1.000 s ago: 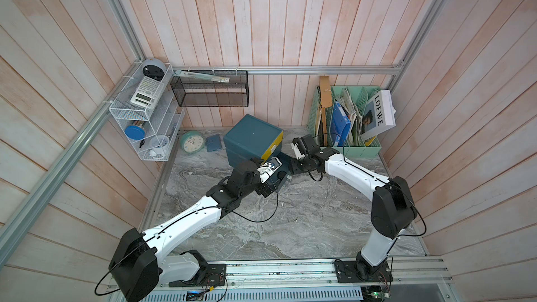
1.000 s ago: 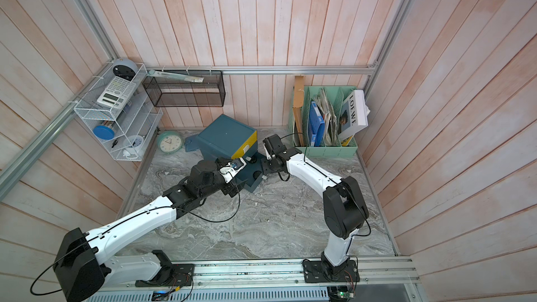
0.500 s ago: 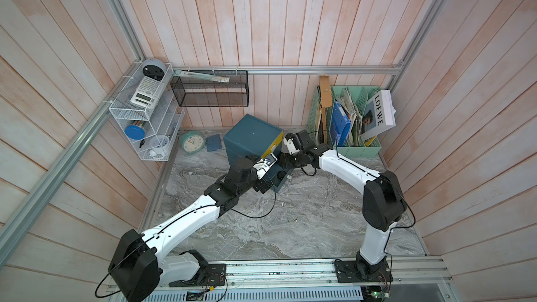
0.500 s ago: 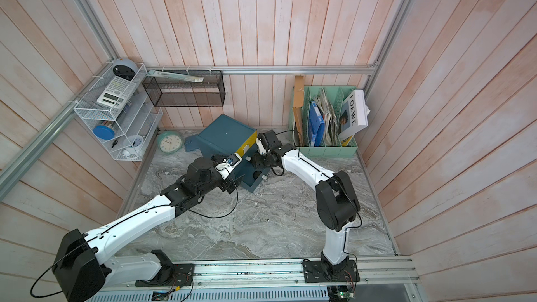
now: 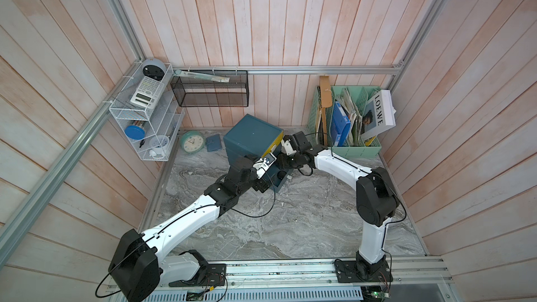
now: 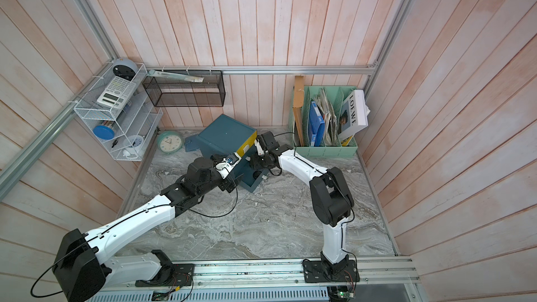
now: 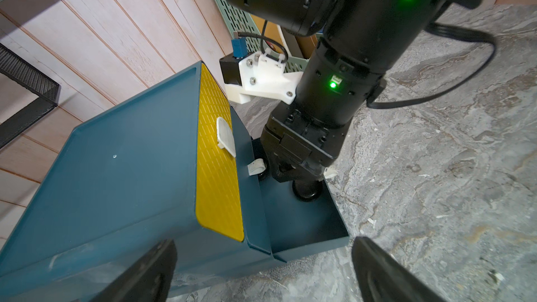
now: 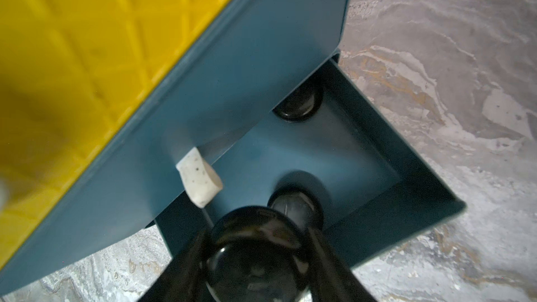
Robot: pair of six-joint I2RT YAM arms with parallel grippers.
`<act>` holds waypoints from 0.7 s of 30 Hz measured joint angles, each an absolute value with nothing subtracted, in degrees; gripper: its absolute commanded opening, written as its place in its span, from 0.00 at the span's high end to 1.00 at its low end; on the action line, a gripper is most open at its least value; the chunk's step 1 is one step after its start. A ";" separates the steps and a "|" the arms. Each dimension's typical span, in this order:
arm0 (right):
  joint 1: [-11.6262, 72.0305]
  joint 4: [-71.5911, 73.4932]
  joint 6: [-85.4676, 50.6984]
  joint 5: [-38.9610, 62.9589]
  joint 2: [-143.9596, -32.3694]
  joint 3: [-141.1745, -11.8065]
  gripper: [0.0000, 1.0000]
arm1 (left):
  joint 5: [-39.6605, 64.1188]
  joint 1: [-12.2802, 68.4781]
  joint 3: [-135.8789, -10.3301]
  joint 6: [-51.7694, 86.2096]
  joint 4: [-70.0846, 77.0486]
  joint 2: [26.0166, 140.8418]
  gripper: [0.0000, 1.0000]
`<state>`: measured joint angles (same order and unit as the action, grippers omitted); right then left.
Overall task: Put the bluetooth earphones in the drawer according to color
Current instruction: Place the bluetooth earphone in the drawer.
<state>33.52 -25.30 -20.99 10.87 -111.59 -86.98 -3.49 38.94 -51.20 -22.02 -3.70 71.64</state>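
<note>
The drawer [image 5: 251, 136] [image 6: 223, 136] is a dark teal cabinet with a yellow top front [image 7: 218, 169], and its lowest tray [image 7: 305, 228] [image 8: 377, 155] is pulled out. My right gripper [image 8: 257, 236] [image 7: 299, 169] hangs over that tray, shut on a glossy black bluetooth earphones case [image 8: 255, 265] [image 7: 306, 191]. Two more black cases [image 8: 296, 204] [image 8: 299, 103] lie in the tray, one half under the drawer above. My left gripper [image 7: 261, 271] [image 5: 261, 184] is open and empty beside the tray's front corner. No white or lilac case shows.
A mint-green clock [image 5: 192, 141] and a small blue item [image 5: 213, 143] lie left of the cabinet. A mint file rack [image 5: 348, 146] with papers stands at the back right. A white wire shelf [image 5: 145, 117] and a black mesh basket [image 5: 210, 92] hang on the walls.
My right gripper has moved left to the cabinet's front, carrying the black case over the open tray. The left arm has shifted slightly back.
</note>
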 measured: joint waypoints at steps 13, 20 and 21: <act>33.56 -25.93 -21.02 11.88 -113.54 -88.60 0.50 | -3.51 38.94 -51.20 -22.00 -3.84 72.01 0.00; 33.56 -26.37 -21.02 11.92 -113.91 -89.03 0.44 | -3.51 38.92 -51.20 -22.00 -3.86 72.01 0.00; 33.56 -26.50 -21.02 11.92 -113.91 -89.03 0.44 | -3.51 38.89 -51.20 -22.00 -3.86 72.01 0.00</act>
<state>33.56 -26.50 -21.02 11.92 -113.91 -89.03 -3.51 38.89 -51.20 -22.00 -3.86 72.01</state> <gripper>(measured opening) 0.562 0.999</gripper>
